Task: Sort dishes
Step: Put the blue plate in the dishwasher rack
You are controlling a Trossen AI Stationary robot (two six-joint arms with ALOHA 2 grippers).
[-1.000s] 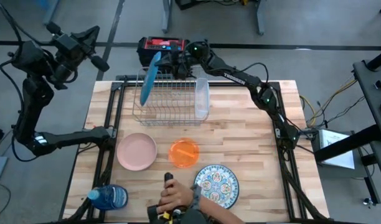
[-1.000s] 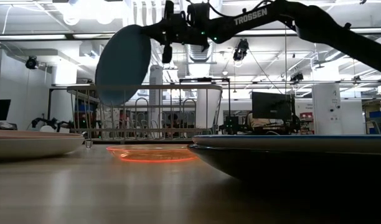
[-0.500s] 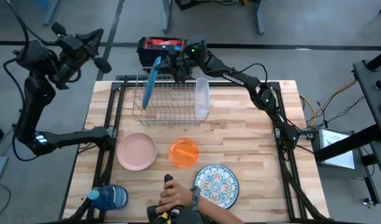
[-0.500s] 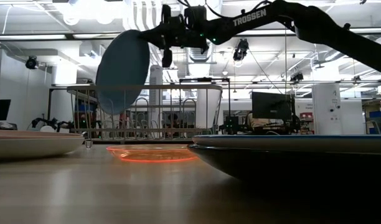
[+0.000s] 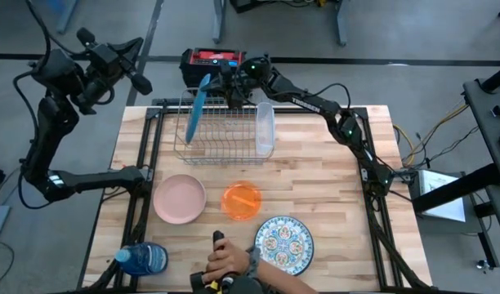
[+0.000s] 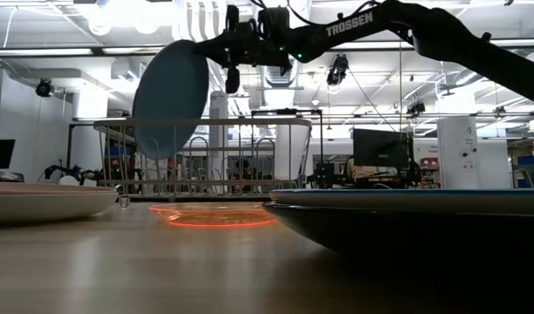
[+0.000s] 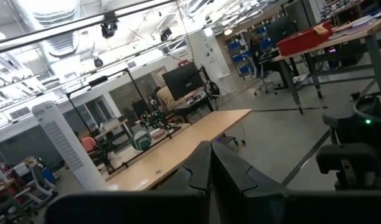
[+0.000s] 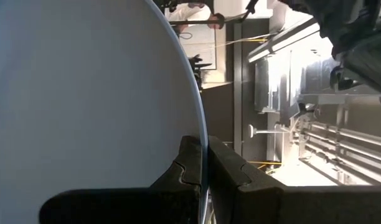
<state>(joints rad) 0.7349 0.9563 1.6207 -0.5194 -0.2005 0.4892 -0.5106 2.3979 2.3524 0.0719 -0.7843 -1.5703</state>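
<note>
Wire rack (image 5: 217,131) partly hides blue plate (image 5: 198,106) in right pincer (image 5: 227,91).

Two plates (image 5: 198,105) (image 5: 283,242), two bowls (image 5: 180,198) (image 5: 242,201), one rack (image 5: 217,135), one bottle (image 5: 142,259).

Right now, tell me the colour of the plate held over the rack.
Plain blue plate, clearest in the high view.

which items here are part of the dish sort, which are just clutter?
Job:
blue plate, held on edge by right gripper over wire rack
pink dish
orange bowl
patterned plate

Clutter:
water bottle
clear container
red box
person's hand
</note>
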